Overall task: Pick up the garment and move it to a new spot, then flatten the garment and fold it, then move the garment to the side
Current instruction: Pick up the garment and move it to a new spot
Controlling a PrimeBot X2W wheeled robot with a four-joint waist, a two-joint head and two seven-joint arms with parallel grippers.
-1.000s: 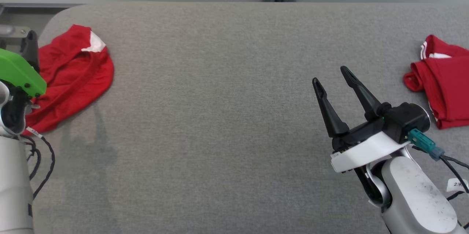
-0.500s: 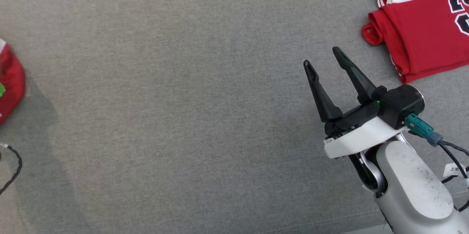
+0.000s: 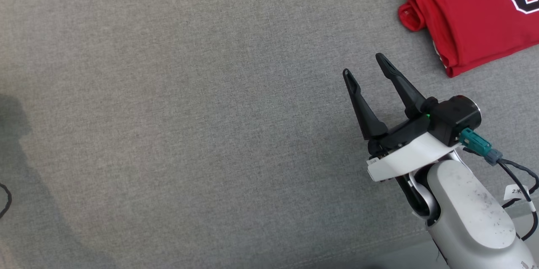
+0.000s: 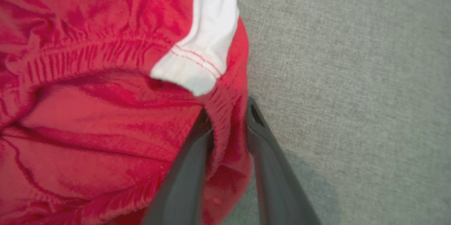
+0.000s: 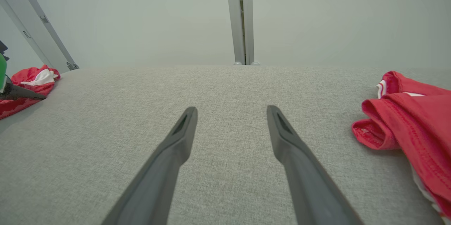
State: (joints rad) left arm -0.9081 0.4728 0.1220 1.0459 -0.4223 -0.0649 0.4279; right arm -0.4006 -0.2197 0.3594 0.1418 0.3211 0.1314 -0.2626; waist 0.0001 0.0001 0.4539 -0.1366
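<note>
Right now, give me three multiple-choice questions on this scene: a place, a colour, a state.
1. In the head view, where is the folded red jersey? A lower left B upper right C centre
2. What colour is the patch on the crumpled red garment in the left hand? A blue B yellow C white
3. The right hand is: A open, empty B shut on the jersey C shut, empty
B, it lies at the top right corner; C, the left wrist view shows it white; A, its fingers stand apart over grey tabletop.
</note>
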